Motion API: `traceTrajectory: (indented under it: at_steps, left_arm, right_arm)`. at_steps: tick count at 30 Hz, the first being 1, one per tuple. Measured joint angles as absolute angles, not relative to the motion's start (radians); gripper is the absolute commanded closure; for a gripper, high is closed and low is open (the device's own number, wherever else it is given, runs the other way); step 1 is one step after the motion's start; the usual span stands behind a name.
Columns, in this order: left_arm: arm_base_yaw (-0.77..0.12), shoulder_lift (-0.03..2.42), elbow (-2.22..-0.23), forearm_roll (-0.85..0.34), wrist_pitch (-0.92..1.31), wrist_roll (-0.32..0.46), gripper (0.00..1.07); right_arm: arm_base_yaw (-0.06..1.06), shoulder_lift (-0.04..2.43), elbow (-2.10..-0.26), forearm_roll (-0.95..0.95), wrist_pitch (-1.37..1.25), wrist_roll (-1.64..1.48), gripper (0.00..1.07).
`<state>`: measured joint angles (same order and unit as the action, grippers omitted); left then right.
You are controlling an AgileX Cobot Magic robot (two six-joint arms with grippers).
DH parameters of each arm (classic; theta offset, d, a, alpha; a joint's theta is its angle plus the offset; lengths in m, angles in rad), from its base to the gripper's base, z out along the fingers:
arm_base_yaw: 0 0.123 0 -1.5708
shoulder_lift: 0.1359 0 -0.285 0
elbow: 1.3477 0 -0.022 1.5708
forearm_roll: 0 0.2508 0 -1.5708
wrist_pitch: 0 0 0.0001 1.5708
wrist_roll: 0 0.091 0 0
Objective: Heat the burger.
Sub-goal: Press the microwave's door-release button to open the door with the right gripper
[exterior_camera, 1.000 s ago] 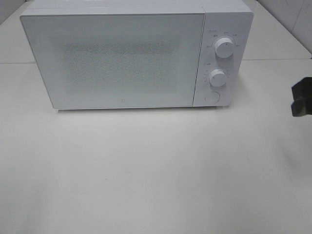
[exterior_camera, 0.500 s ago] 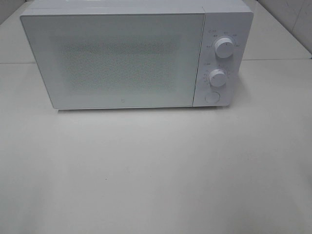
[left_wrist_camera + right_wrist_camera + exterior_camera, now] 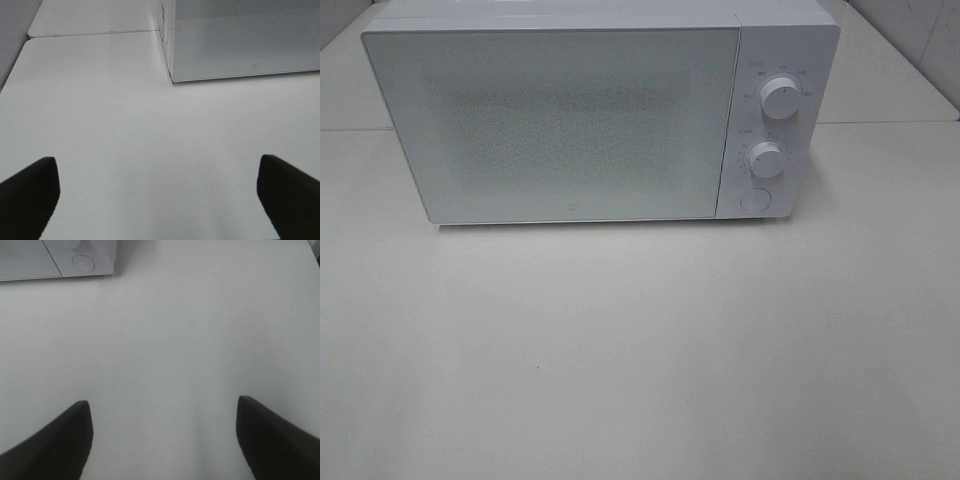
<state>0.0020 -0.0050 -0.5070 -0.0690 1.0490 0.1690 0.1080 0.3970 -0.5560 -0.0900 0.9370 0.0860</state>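
Observation:
The burger is out of view in every frame. A white microwave (image 3: 600,115) stands at the back of the white table with its door shut; its two knobs (image 3: 780,97) and round button are on its right panel. It also shows in the left wrist view (image 3: 240,40) and the right wrist view (image 3: 55,257). Neither arm shows in the exterior view. My left gripper (image 3: 157,200) is open and empty over bare table, well short of the microwave's left front corner. My right gripper (image 3: 165,440) is open and empty over bare table, off the microwave's right front corner.
The white table (image 3: 640,350) stretches in front of the microwave. A seam between table sections (image 3: 95,34) runs past the microwave's left side. A grey wall borders the far left and right edges.
The right gripper's dark tip, seen at the right edge of the exterior view a second ago, has withdrawn out of that view. The microwave has not moved.

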Motion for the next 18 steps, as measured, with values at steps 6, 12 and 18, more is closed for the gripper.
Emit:
traceTrajectory:
  at_steps: [6,12,18]
  left_arm:
    - [0.002,-0.005,-0.507,-0.069,1.049,0.169,0.02]
    - [0.002,-0.005,-0.507,-0.069,1.049,0.169,0.02]
    - [0.002,-0.005,-0.507,-0.069,1.049,0.169,0.02]
  right_arm:
    - [0.108,0.244,-0.511,-0.09,0.989,0.042,0.33]
    - [0.108,0.154,-0.505,-0.09,0.994,0.041,0.33]
    - [0.108,0.035,-0.502,-0.09,1.001,0.041,0.33]
